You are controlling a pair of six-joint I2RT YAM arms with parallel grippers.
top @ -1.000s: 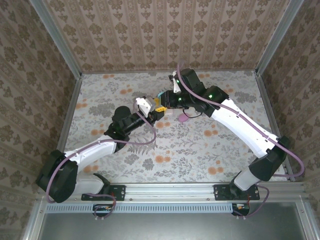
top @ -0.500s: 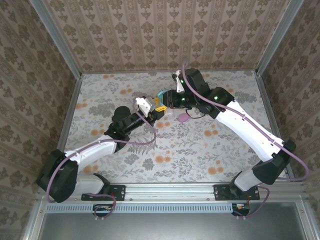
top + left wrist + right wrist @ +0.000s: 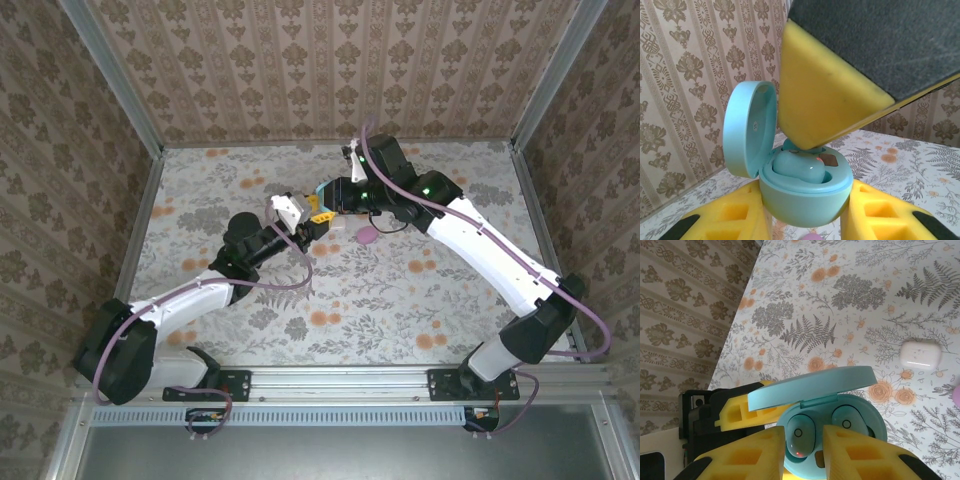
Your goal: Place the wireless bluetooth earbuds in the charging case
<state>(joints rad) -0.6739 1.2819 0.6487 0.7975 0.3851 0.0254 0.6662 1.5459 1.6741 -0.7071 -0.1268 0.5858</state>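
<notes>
Works over a flower-patterned table (image 3: 250,320) walled in striped wallpaper (image 3: 330,60); reaches in from the near left with the left arm (image 3: 190,295) and from the near right with the right arm (image 3: 490,250), the two meeting just past the table's middle.

Clamps the left gripper (image 3: 805,197) on the base of an open teal charging case (image 3: 876,424), one yellow finger on either side, the case upright and clear of the cloth; holds its round lid (image 3: 749,131) hinged back, standing on edge.

Poses the right gripper (image 3: 804,434) over the case from above, fingers narrowly parted rather than pressed together, straddling one teal earbud (image 3: 797,432).

Has a pink pebble-shaped case (image 3: 367,236) lying on the table just beside the meeting grippers; has a white rounded-square case (image 3: 920,354) lying on the cloth, well apart from the teal one.

Carries both wireless bluetooth earbuds side by side in the teal case's wells; shows the straddled one, lit by a small red dot, close against one finger with a dark sliver before the other, so not visibly pinched; seats the second earbud (image 3: 847,422) just past the other fingertip, outside the gap; appears, from the left wrist, to rest one right finger (image 3: 825,100) on a seated bud.
</notes>
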